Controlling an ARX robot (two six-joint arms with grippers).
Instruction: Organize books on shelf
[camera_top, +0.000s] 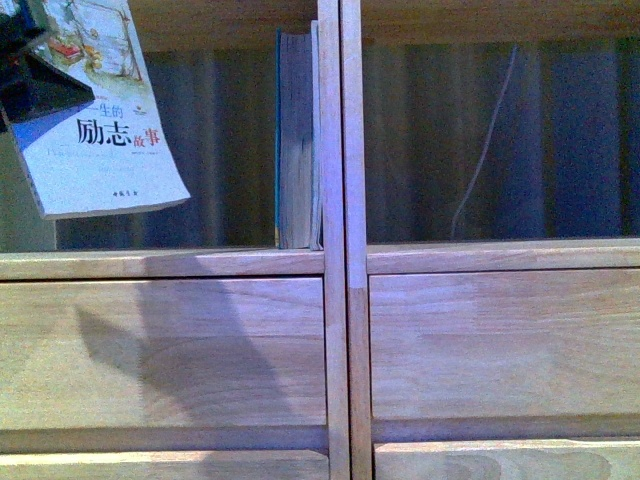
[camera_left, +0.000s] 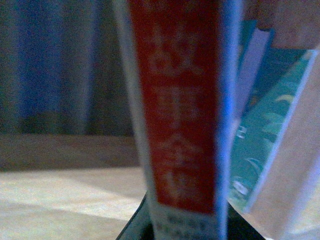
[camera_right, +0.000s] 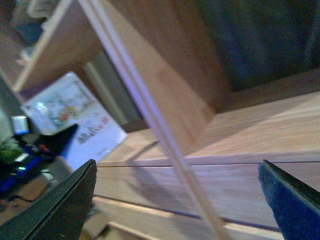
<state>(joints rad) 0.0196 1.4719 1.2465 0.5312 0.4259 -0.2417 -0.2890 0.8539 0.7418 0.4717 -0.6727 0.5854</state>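
Note:
The thin paperback (camera_top: 95, 120) hangs tilted in front of the shelf's upper left compartment, with my left gripper (camera_top: 30, 85) shut on its spine edge. Up close, its white spine with the red patch (camera_left: 180, 110) fills the left wrist view between that gripper (camera_left: 182, 232). The thicker book (camera_top: 297, 140), teal-edged, stands upright in the same compartment against the shelf's (camera_top: 335, 300) central double upright; its teal cover (camera_left: 260, 150) shows just beyond the spine. My right gripper (camera_right: 177, 205) is open and holds nothing, facing the shelf's (camera_right: 260, 130) front near the upright. The paperback (camera_right: 80, 120) shows there too.
Plain drawer fronts (camera_top: 160, 350) (camera_top: 500, 340) lie below the open compartments. A dark blue curtain (camera_top: 580, 140) backs the compartments, and a thin pale cable (camera_top: 485, 150) hangs in the right one. Dark clutter (camera_right: 15, 160) lies off to the side in the right wrist view.

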